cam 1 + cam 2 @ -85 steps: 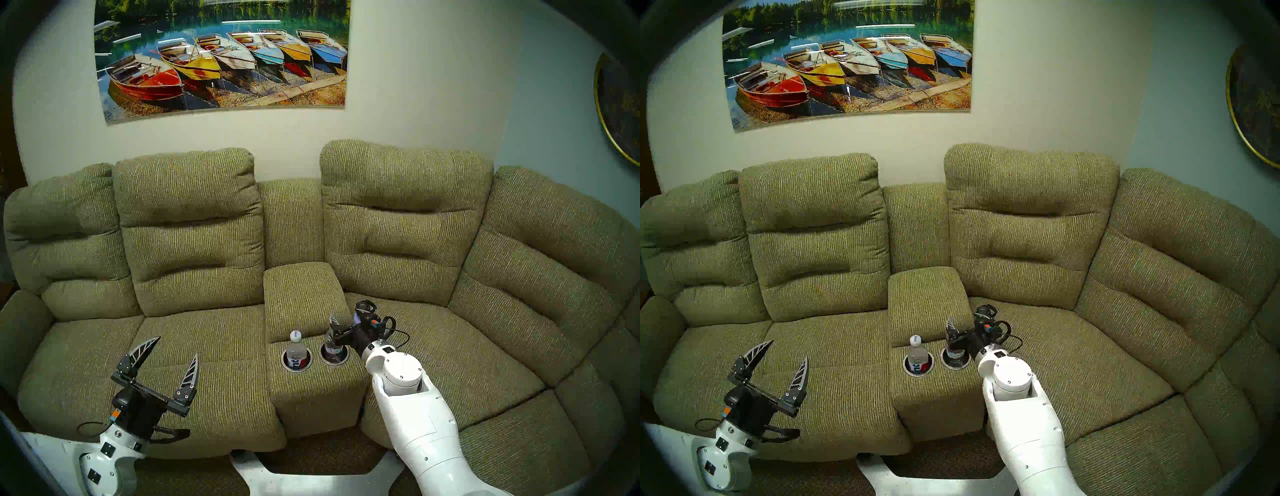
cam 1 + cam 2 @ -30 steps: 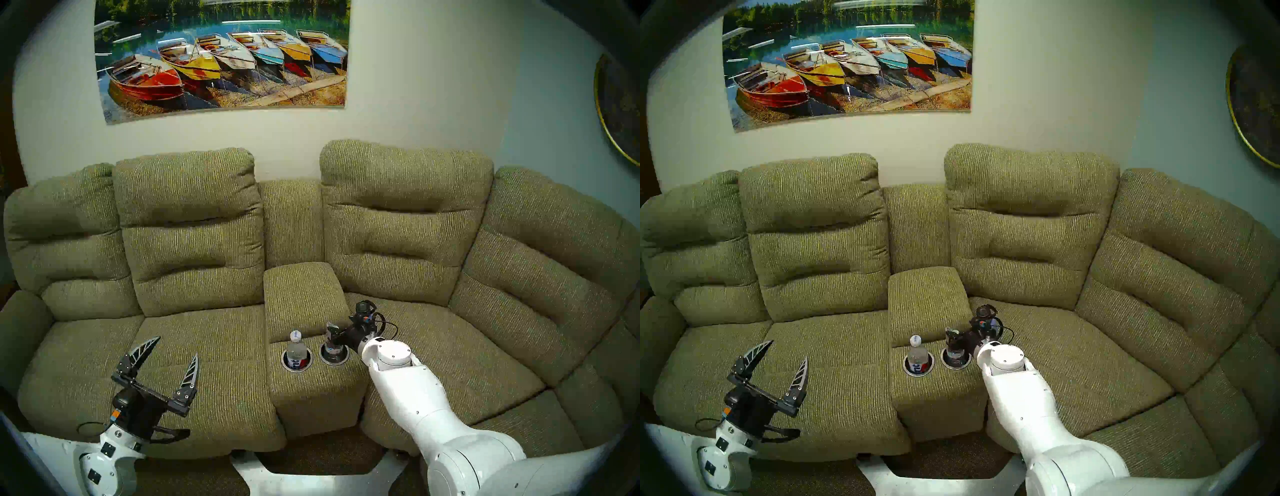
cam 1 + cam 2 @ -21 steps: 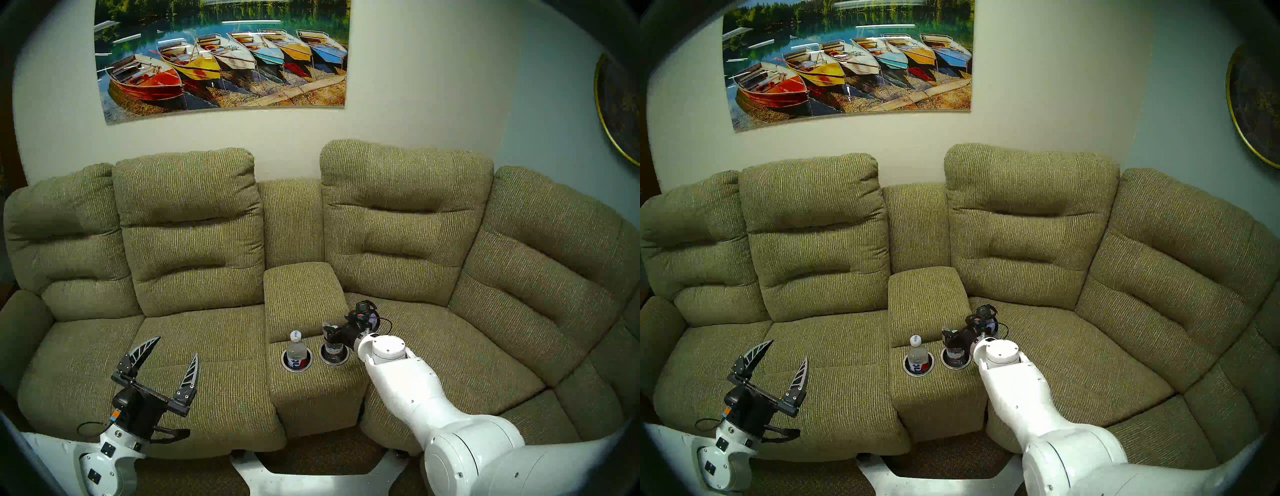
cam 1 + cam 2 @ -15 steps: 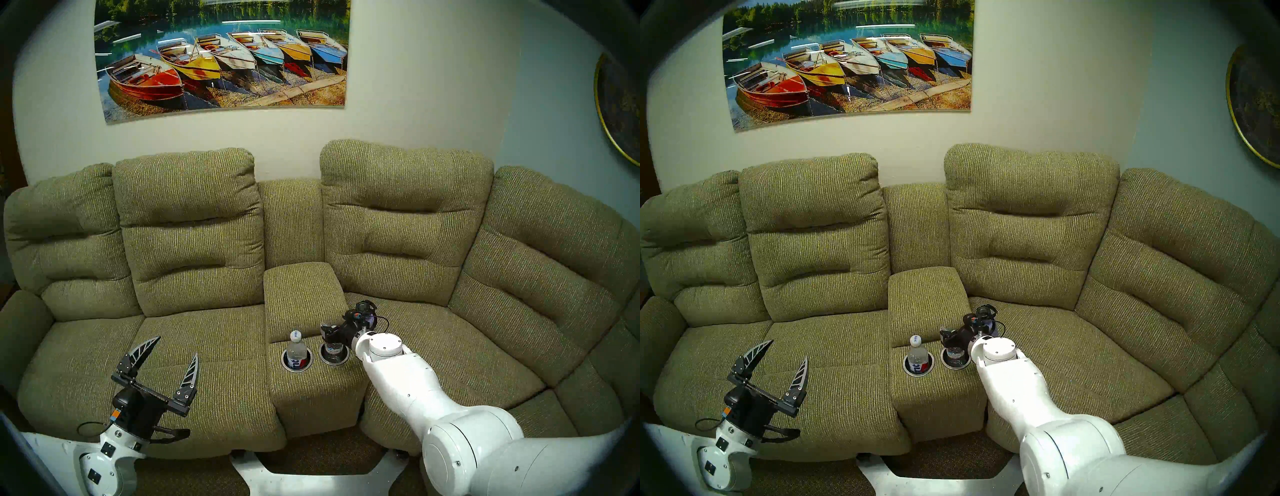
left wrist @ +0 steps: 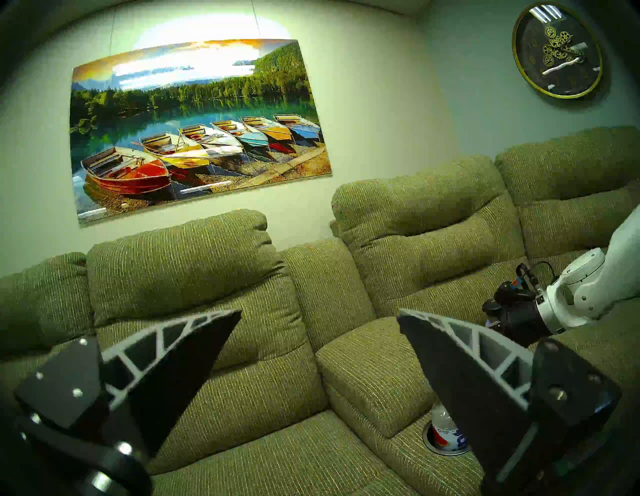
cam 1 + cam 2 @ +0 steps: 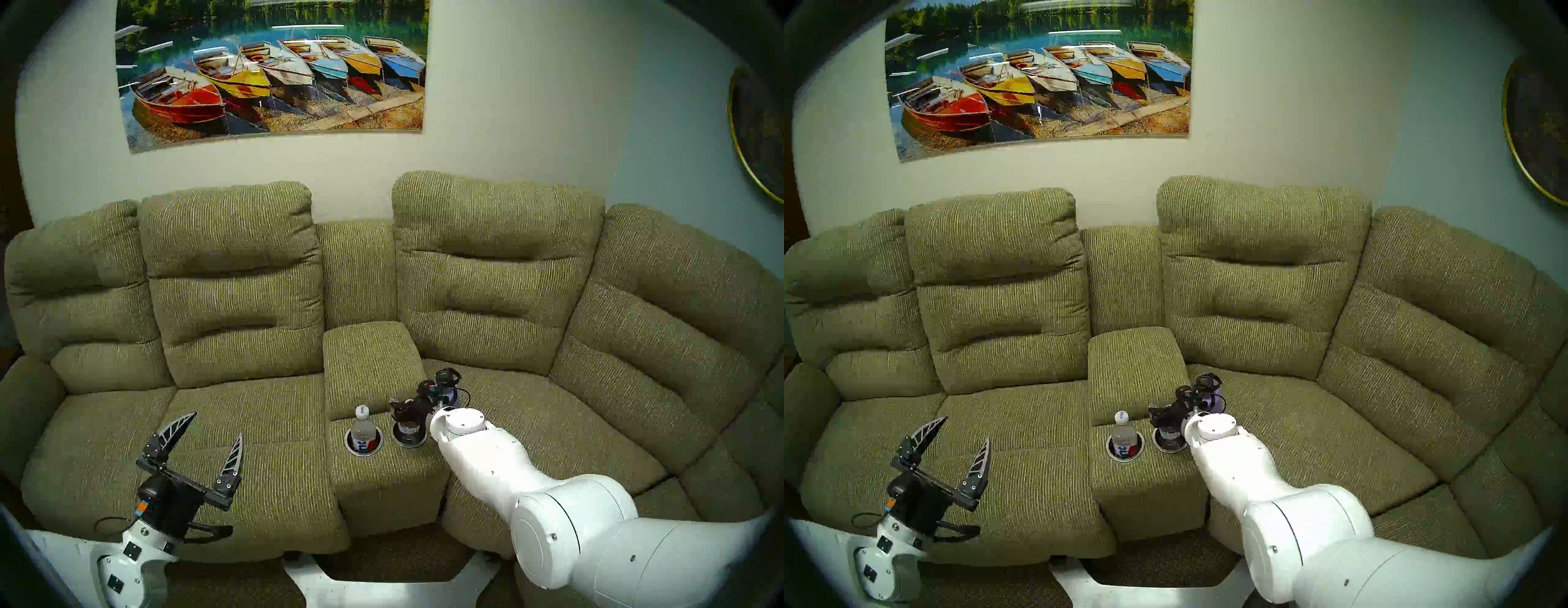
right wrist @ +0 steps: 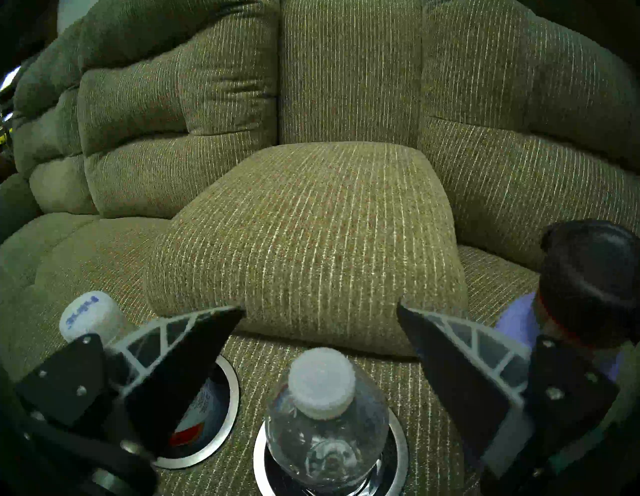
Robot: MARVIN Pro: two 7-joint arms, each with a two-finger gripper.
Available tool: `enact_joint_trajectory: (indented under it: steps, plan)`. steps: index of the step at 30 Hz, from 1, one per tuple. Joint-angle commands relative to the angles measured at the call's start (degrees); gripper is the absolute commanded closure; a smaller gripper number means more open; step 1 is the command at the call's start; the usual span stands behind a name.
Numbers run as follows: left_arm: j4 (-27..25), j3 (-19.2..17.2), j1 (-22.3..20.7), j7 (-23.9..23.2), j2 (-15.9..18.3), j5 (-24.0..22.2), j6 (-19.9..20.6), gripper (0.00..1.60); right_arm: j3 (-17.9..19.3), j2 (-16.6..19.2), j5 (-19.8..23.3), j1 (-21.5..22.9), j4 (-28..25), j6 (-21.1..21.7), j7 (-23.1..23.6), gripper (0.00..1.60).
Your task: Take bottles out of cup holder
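Bottle [image 7: 327,408] between spread right hand [image 7: 320,313] fingers

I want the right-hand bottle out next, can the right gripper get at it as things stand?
Probably yes. The right gripper is open, one finger on each side of the bottle, which stands upright in its cup holder with nothing between them.

Head views look down on the whole sofa [image 6: 254,424]; wrist views sit low, sharing its console [image 7: 311,225].
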Motion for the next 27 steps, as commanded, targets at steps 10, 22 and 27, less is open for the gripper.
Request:
enact_joint_trajectory:
  steps: [10,22,27]
  plan:
    - [-0.1,-0.2,-0.1,0.2,0.1,-0.1,0.0,0.0,0.2,-2.0,0.4,5.9,6.7,-1.6,-1.5,0.0]
    - [-0.1,-0.2,-0.1,0.2,0.1,-0.1,0.0,0.0,0.7,-2.0,0.7,7.2,9.4,-1.1,-2.5,0.0]
    - [-0.1,-0.2,-0.1,0.2,0.1,-0.1,0.0,0.0,0.7,-1.9,0.7,7.6,10.0,-0.6,-2.6,0.97]
